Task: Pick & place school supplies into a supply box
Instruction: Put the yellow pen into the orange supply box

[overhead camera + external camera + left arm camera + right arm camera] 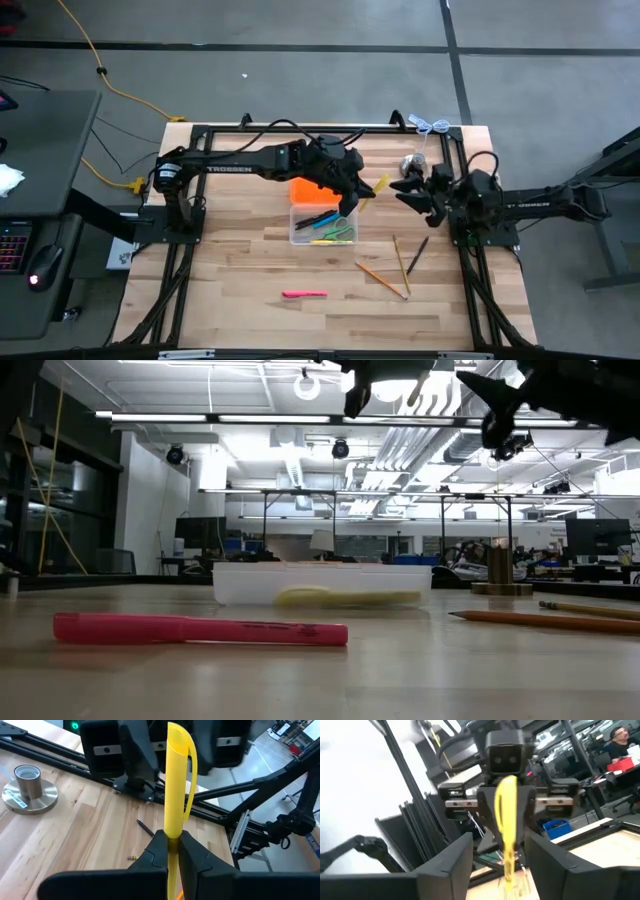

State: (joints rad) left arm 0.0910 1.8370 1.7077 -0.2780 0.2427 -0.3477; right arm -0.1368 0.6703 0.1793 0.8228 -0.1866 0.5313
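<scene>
Left wrist view shows the left gripper (172,851) pinching the yellow pen (176,780) above the box (322,224), the right gripper (495,865) spread apart nearby; held so high, the pen may tilt and miss.

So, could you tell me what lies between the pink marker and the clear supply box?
Only bare table between pink marker and supply box, per the high view.
</scene>
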